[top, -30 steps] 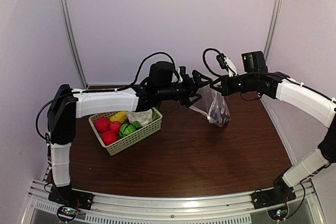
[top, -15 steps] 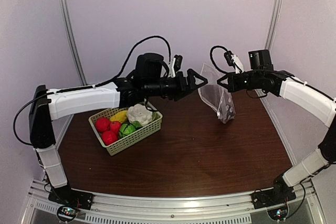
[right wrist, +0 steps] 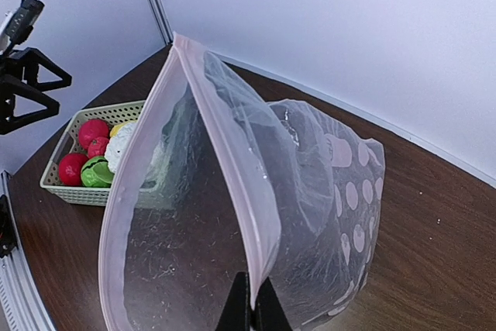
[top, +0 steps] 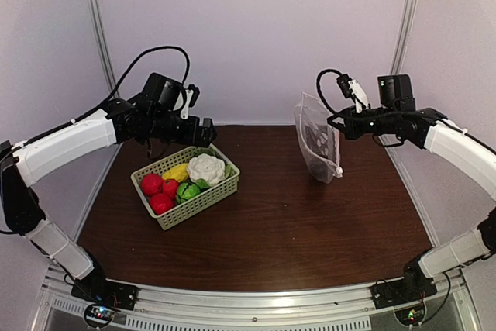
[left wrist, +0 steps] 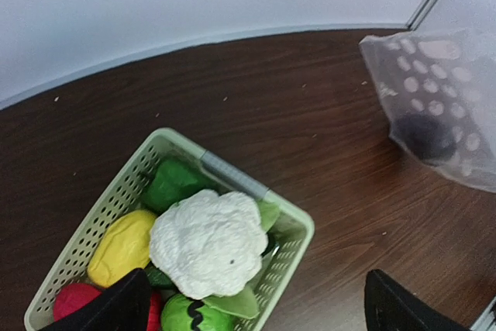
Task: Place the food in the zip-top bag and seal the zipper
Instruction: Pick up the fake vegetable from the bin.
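Note:
The dotted zip-top bag (top: 318, 143) hangs above the table at the back right, with a dark piece (left wrist: 428, 136) inside. My right gripper (top: 338, 123) is shut on its mouth edge. In the right wrist view the gripper (right wrist: 252, 309) pinches the zipper (right wrist: 225, 141), and the bag (right wrist: 325, 215) gapes open on its left. My left gripper (top: 203, 131) hovers over the back of the basket, open and empty; its fingertips (left wrist: 116, 309) stand wide apart. The food lies in the basket: a white cauliflower (left wrist: 205, 242), a yellow piece (left wrist: 124, 247), red fruits (top: 159, 188) and green pieces (left wrist: 177, 182).
The pale green lattice basket (top: 215, 194) stands on the brown table at the left of centre. Purple walls with metal posts close in the back and sides. A rail runs along the near edge with both arm bases.
My left gripper has swung left and back to above the basket. My right gripper still holds the bag, shifted slightly right.

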Available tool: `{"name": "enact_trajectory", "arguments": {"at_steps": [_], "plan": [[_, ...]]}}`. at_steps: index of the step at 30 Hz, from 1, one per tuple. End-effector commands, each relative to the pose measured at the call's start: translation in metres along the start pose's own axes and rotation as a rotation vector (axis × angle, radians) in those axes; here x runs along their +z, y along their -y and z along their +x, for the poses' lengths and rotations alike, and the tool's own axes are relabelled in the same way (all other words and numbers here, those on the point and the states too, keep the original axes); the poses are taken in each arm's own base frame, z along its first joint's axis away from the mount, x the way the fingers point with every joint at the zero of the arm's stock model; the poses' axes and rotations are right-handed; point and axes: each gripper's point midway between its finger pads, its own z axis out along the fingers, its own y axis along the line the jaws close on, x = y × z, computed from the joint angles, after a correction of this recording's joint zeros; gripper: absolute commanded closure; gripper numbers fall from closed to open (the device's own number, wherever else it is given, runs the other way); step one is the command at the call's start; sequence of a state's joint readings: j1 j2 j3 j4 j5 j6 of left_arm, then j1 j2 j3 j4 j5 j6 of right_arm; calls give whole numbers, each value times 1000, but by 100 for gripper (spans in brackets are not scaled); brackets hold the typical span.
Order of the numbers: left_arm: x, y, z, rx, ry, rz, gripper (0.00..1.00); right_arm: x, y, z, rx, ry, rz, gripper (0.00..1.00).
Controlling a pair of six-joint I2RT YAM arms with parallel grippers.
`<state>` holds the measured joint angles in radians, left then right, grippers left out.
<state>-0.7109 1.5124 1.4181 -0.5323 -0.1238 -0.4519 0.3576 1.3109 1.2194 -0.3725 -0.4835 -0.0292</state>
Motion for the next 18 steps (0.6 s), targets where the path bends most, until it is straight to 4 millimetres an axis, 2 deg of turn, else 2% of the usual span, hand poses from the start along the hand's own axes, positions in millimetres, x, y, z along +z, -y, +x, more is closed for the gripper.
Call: {"name": "enact_trajectory", "arguments": {"at_steps": [1,3,7,9,11,13,18], "plan": [[22,-45,57,-16,-205,-80,2,-3,5,3,-45,9,30,100],[35,-59,69,-100,-242,-94,2,-6,4,0,-56,20,27,100],[49,-73,73,-185,-239,-90,5,-15,-4,-16,-78,46,6,100],[55,-71,74,-206,-247,-62,6,-15,12,-16,-103,37,91,100],[59,-72,76,-234,-263,-47,6,-7,28,-7,-124,-34,159,100],[64,-74,83,-278,-287,-34,7,-1,27,0,-133,-82,130,100],[76,-68,100,-356,-310,57,10,-3,20,-1,-95,-27,101,100]]}}
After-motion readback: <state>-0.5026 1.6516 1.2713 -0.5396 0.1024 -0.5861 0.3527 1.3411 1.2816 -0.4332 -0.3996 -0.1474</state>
